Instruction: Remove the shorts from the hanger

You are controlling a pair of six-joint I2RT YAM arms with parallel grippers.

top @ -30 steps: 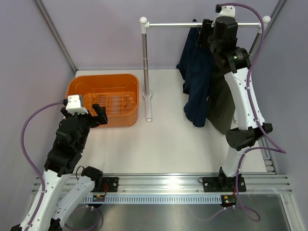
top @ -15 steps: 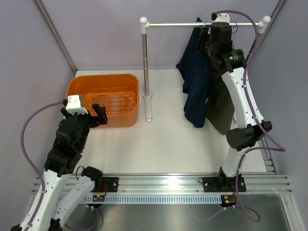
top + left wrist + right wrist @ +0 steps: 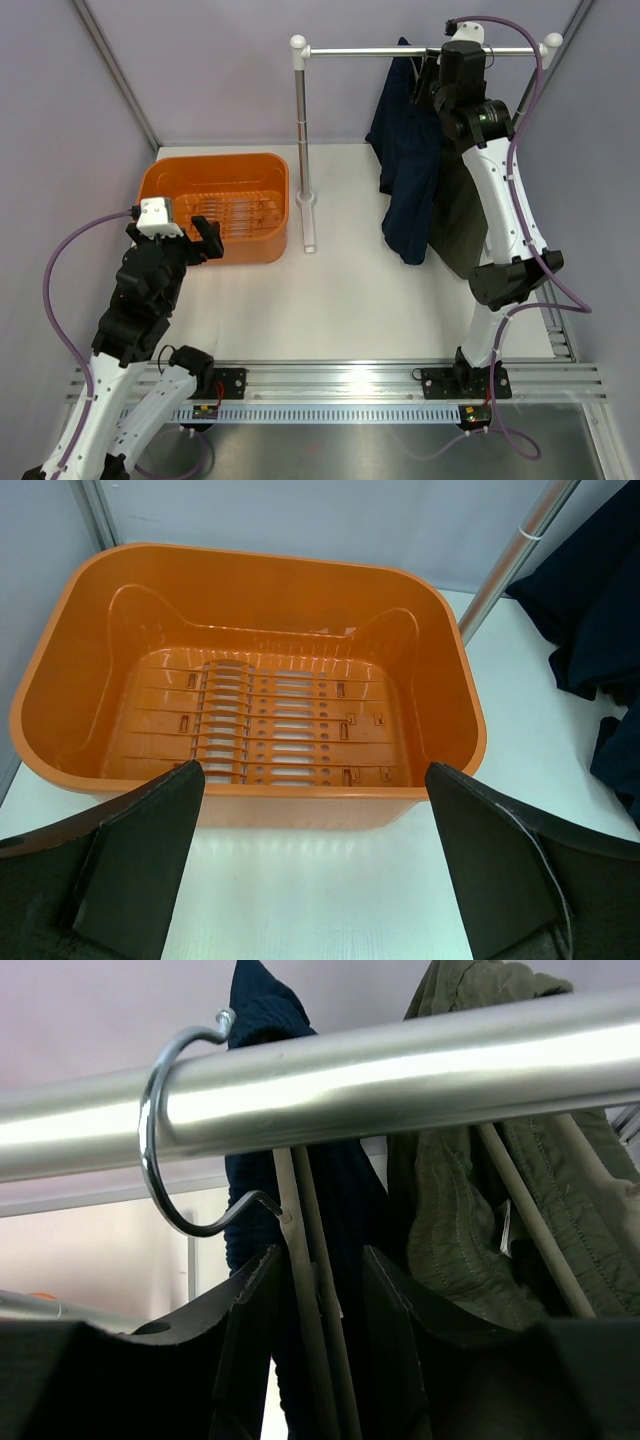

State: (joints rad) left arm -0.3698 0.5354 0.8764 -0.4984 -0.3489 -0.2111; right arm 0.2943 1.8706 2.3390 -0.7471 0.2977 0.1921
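Observation:
The dark navy shorts (image 3: pixel 408 170) hang from a hanger on the steel rail (image 3: pixel 370 51), with the olive green shorts (image 3: pixel 458 225) just to their right. In the right wrist view the navy shorts (image 3: pixel 262 1010) and the olive shorts (image 3: pixel 455 1230) drape behind the rail (image 3: pixel 420 1065). A metal hook (image 3: pixel 152 1150) loops over the rail. My right gripper (image 3: pixel 431 72) is up at the rail. It (image 3: pixel 318 1260) is open, and its jaws straddle the pale hanger arms (image 3: pixel 298 1290). My left gripper (image 3: pixel 196 238) is open and empty in front of the orange bin.
An orange plastic bin (image 3: pixel 215 160) sits at the left and fills the left wrist view (image 3: pixel 250 555). The rail's left post (image 3: pixel 300 130) stands on a base beside the bin. Grey walls close in the back and sides.
My right arm has lowered slightly, keeping its gripper by the hanger at the rail. The left arm has not moved.

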